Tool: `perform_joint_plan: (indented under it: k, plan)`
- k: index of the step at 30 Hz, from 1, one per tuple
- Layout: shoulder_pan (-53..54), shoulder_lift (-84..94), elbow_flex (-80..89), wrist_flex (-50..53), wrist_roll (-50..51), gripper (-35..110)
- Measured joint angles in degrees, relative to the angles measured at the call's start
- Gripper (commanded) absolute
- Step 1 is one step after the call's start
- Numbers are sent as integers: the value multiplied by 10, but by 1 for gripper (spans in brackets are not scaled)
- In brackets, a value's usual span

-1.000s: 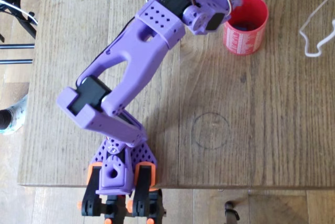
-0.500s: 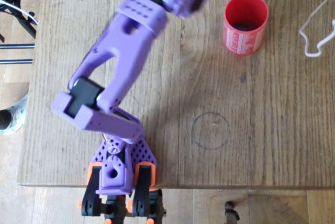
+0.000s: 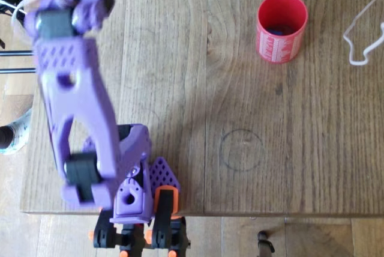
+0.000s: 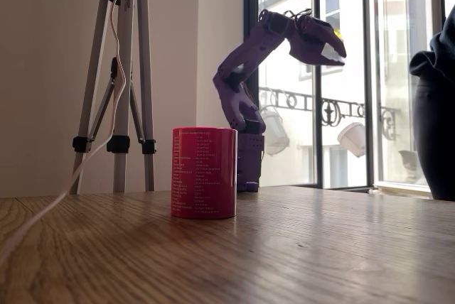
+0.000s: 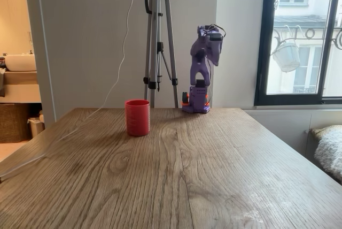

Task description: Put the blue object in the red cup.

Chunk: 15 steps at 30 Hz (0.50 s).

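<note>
Step in hand: judged from the layout, the placing is done and the arm is standing clear of the cup; no carrying is taking place.
Blue object: a patch of blue is showing on the dark floor inside the cup in the overhead view, so the brick is lying in the cup; its exact pose is too small to tell.
Red cup: standing upright on the worktop in the upper right of the overhead frame, well apart from the arm; it is sitting left of centre in both fixed views.
Claw: raised high in the upper right of a fixed view, pointing downward with its fingers slightly apart and nothing between them; in the overhead view it is sitting in the upper left corner.
Arm: reaching up the left side of the overhead frame from its base at the bottom edge.
Next move: seemingly only a return to rest; no further grasp looks necessary.
Surroundings: a white cable is lying at the right edge of the overhead frame; a tripod is standing behind the worktop.
</note>
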Motion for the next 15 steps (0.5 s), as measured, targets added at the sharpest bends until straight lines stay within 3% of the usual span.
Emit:
perform_joint_plan:
  k: [5,15]
  plan:
    - [11,101,55,-7,-19,0]
    - [20,362,494,-68,-58,0]
